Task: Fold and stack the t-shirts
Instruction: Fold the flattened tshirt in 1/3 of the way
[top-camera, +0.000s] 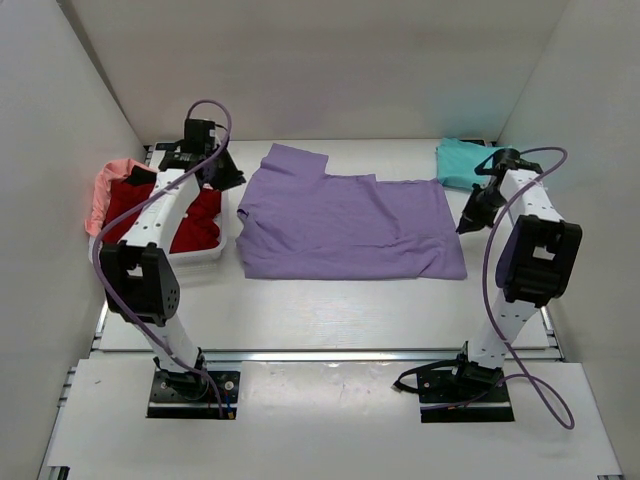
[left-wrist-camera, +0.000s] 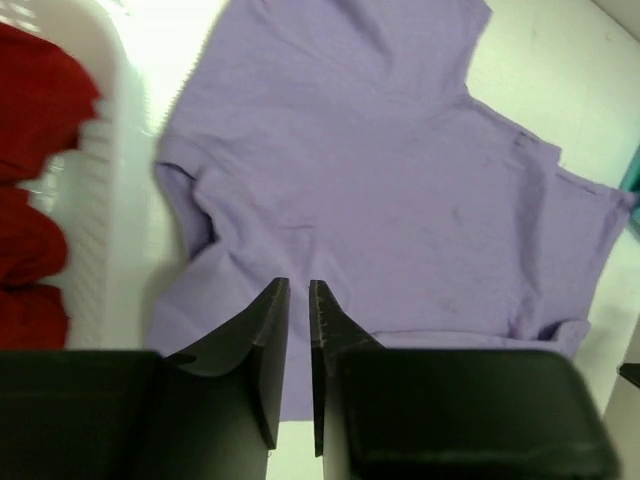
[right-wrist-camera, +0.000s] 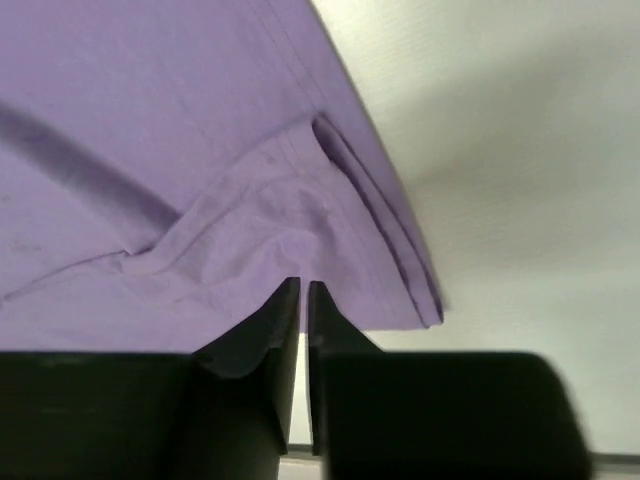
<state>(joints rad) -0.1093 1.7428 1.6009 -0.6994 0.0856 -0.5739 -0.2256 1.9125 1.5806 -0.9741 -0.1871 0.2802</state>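
Note:
A large lavender t-shirt (top-camera: 350, 225) lies spread flat in the middle of the table, one sleeve (top-camera: 293, 160) pointing to the back. My left gripper (top-camera: 232, 180) hovers over its left edge; in the left wrist view the gripper (left-wrist-camera: 298, 285) stands slightly open above the lavender cloth (left-wrist-camera: 380, 180) with nothing in the gap. My right gripper (top-camera: 463, 228) is at the shirt's right edge; in the right wrist view the gripper (right-wrist-camera: 303, 285) is parted by a narrow empty slit just off the folded hem (right-wrist-camera: 400, 260). A teal t-shirt (top-camera: 462, 160) lies at the back right.
A white lattice basket (top-camera: 200, 255) at the left holds a red t-shirt (top-camera: 195, 225), with a salmon-pink one (top-camera: 108, 180) draped over its far-left rim. In the left wrist view the basket wall (left-wrist-camera: 100, 200) and red cloth (left-wrist-camera: 30, 200) sit close on the left. White walls enclose the table.

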